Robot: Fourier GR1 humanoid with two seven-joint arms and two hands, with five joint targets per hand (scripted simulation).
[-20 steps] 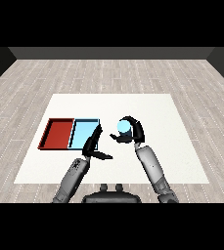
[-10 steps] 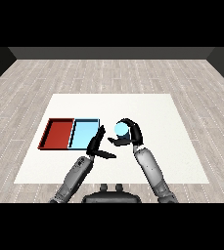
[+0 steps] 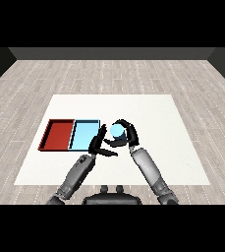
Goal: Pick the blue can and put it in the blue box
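My right hand (image 3: 127,134) is curled round the blue can (image 3: 116,131), which shows as a pale blue round top between the fingers and thumb. The can sits just right of the light blue tray (image 3: 84,134), close to its right rim. My left hand (image 3: 98,143) is open with straight fingers, directly left of the can and over the tray's right edge. The red tray (image 3: 58,134) lies to the left of the blue one, touching it.
The white table (image 3: 158,118) spreads wide to the right and behind the trays. Grey wood floor (image 3: 30,83) surrounds it. Both forearms come in from the lower edge toward the table's middle.
My right hand has carried the blue can a little to the left, nearer the light blue tray. My left hand has moved a little to the right, toward it.
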